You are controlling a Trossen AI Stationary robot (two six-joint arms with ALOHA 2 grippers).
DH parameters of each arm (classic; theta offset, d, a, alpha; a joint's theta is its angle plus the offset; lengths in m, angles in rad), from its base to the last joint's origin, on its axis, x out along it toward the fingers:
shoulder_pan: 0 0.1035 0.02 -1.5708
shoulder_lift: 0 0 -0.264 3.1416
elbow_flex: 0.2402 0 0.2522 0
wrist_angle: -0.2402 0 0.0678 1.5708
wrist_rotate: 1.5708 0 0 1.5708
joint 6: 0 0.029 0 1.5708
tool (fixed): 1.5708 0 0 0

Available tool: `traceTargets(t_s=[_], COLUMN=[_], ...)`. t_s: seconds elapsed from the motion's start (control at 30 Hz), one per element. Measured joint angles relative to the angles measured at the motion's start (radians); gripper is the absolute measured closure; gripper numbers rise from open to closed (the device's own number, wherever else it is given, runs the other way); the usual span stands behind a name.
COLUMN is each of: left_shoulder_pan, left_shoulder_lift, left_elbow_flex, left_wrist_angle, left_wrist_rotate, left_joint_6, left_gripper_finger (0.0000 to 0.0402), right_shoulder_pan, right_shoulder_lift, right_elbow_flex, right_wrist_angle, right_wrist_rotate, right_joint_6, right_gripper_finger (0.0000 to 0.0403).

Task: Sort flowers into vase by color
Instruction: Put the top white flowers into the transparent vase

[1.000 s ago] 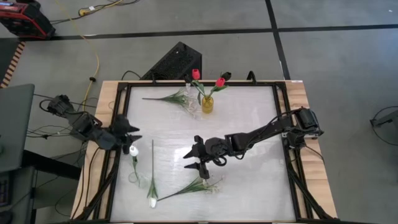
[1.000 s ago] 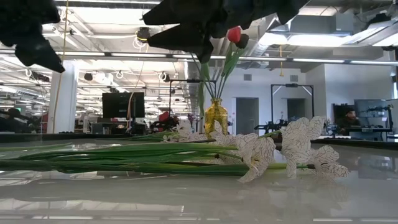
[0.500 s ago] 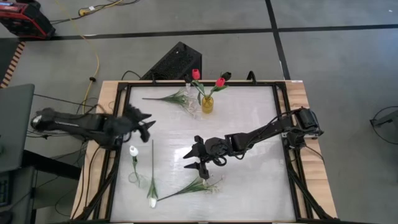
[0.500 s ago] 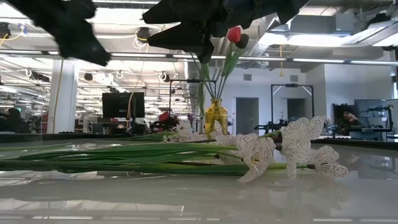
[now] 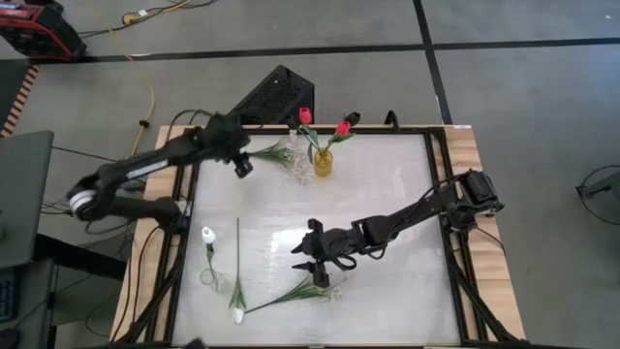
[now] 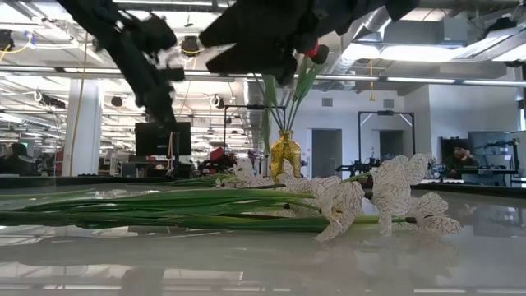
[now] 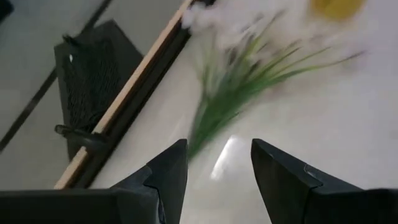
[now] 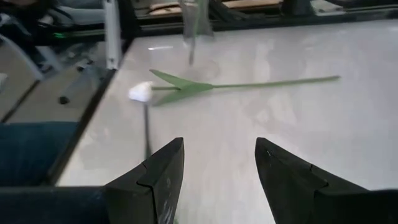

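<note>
Looking straight down on my white table [image 5: 387, 194], a yellow vase [image 5: 323, 162] stands at about 12 o'clock near the far edge, holding two red tulips [image 5: 305, 116]. Just beside it is a spray of tiny white blossoms [image 5: 263, 151] lying flat at about 11 o'clock.

My left gripper [image 5: 239, 163] hangs over that spray's stem end, fingers part open and holding nothing. Its wrist camera shows the green stems [image 7: 230, 93] directly ahead between the empty fingers.

My right gripper [image 5: 312, 262] hovers near the table's middle, toward 6 o'clock, also part open and empty. Below it lies a second white spray [image 5: 308, 288]. At about 7 o'clock a white tulip [image 5: 236, 281] lies flat, bud toward the near edge, and another white tulip [image 5: 207, 236] stands in a small clear vase [image 5: 210, 276].

I judge these artificial flowers to be very light, with thin springy stems that could slide on the glossy top. The blossom clusters look soft and bushy, likely to crush or snag. I would pinch mid-stem, where the bundle is narrow, and lift gently so the head does not swing
</note>
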Motion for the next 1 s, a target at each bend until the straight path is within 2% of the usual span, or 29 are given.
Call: traceTargets(t_s=[0.2,0.4,0.53,0.7,0.8,0.93,1.0], left_shoulder_pan=[0.077,0.081,0.081,0.082,0.087,0.087,0.088], left_shoulder_lift=[0.284,0.495,0.574,0.598,0.599,0.600,0.595], left_elbow_flex=[0.074,0.171,0.223,0.238,0.237,0.236,0.235], left_wrist_angle=[0.032,-0.004,-0.021,-0.045,-0.067,-0.098,-0.108], left_wrist_rotate=[0.003,-0.021,-0.028,-0.012,0.029,0.041,0.045], left_joint_6=[0.168,0.231,0.225,0.271,0.278,0.246,0.214], left_gripper_finger=[0.0235,0.0235,0.0235,0.0240,0.0276,0.0371,0.0389], right_shoulder_pan=[0.013,0.016,0.009,0.001,0.002,0.002,0.002], right_shoulder_lift=[0.023,0.028,0.030,0.029,0.029,0.029,0.029], right_elbow_flex=[-0.006,-0.038,-0.042,-0.041,-0.041,-0.041,-0.041], right_wrist_angle=[-0.014,-0.026,-0.036,-0.037,-0.033,-0.031,-0.028], right_wrist_rotate=[0.024,0.023,0.023,0.023,0.023,0.023,0.023], right_joint_6=[0.005,0.005,0.004,-0.007,-0.018,-0.018,-0.013], right_gripper_finger=[0.0179,0.0179,0.0179,0.0179,0.0179,0.0179,0.0179])
